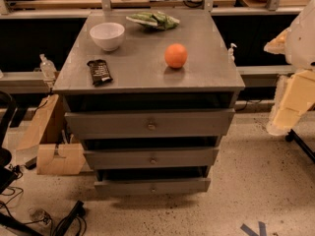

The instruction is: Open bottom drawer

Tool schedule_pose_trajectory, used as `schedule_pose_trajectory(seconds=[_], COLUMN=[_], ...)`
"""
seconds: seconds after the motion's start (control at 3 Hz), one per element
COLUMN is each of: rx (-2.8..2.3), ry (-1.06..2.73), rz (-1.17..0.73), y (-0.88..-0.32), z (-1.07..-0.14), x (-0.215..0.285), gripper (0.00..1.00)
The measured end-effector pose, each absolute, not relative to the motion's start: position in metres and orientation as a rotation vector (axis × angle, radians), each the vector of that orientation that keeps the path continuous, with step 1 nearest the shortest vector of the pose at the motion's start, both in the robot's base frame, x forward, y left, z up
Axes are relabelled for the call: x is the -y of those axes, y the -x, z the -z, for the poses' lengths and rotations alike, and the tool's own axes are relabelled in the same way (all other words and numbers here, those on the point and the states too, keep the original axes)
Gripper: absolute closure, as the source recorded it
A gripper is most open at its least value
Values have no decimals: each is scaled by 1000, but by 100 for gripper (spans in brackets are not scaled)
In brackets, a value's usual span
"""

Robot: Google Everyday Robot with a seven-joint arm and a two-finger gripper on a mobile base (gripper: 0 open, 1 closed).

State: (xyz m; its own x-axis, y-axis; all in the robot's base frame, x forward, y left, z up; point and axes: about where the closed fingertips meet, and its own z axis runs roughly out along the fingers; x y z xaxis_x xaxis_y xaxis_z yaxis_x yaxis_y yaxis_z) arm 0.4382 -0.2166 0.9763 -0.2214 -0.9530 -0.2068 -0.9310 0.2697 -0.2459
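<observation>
Drawers are counted at three in the grey metal cabinet (147,68) that fills the middle of the camera view. Each flat front carries one small round centre knob. The bottom drawer (152,186), the slimmest grey metal front, is found at 6 o'clock of the cabinet, just above the speckled floor (246,181). Above it, the middle drawer (151,157) and the tall top drawer (147,123) are stacked toward 12 o'clock. A dark gap is seen over each front, and what lies inside any of the three is hidden.

Four things are set on the cabinet's top. One round white bowl (107,35) is placed at 10 o'clock, and only its plain white inside is shown. One crumpled green bag (153,20) is laid at 12 o'clock, one round orange fruit (175,55) at 3 o'clock, and one dark wrapped bar (99,72) at 8 o'clock. All four are set apart from one another.

One small clear bottle (47,65) is seen at 9 o'clock of the cabinet, and a second small bottle (231,50) at 3 o'clock. One brown cardboard box (49,141) is stood on the floor at 8 o'clock, and black cables (64,222) are strewn at 7 o'clock.

The gripper (290,107), a pale cream shape, is held at 3 o'clock of the cabinet near the right edge of the view, well apart from the bottom drawer. It is fully open.
</observation>
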Motion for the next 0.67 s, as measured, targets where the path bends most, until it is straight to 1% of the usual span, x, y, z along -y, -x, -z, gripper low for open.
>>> schedule_pose_trajectory(seconds=[0.67], rx=[-2239], ry=[1686], rz=[115], y=[-443], z=[-956], x=[217], gripper=[0])
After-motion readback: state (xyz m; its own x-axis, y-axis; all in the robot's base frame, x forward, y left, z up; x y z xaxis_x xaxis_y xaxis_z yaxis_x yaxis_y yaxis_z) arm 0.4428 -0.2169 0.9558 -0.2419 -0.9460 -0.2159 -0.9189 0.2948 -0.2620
